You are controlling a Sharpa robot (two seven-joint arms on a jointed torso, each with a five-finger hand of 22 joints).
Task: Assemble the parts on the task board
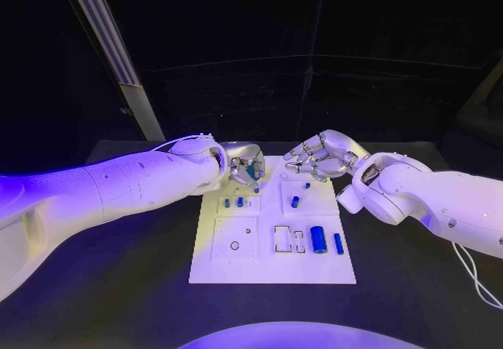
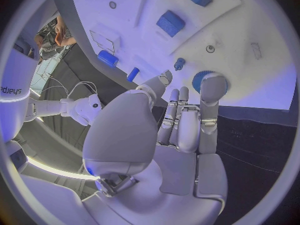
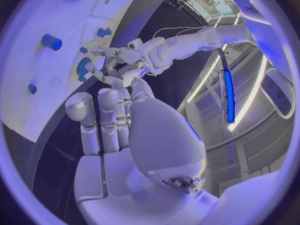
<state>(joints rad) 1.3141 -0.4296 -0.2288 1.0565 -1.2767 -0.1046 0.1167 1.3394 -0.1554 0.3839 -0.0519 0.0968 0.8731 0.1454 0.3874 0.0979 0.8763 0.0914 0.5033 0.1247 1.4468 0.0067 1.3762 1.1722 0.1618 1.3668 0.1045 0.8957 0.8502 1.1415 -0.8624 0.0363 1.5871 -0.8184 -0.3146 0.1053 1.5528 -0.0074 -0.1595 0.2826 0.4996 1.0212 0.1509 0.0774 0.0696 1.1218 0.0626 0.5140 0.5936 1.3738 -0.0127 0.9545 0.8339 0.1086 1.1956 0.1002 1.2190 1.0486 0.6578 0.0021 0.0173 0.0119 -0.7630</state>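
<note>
A round blue part sits by the left hand fingers on the task board, right hand curled on nothing; vertical alignment before pressing is advised.

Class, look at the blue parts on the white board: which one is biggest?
The thick blue cylinder lying at the board's near right, beside a thinner blue rod. It is longer than every other blue part.

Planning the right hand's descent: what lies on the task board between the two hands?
In the head view, only bare white task board and dark backdrop separate the left hand from the right hand; small blue parts lie nearer the robot.
</note>
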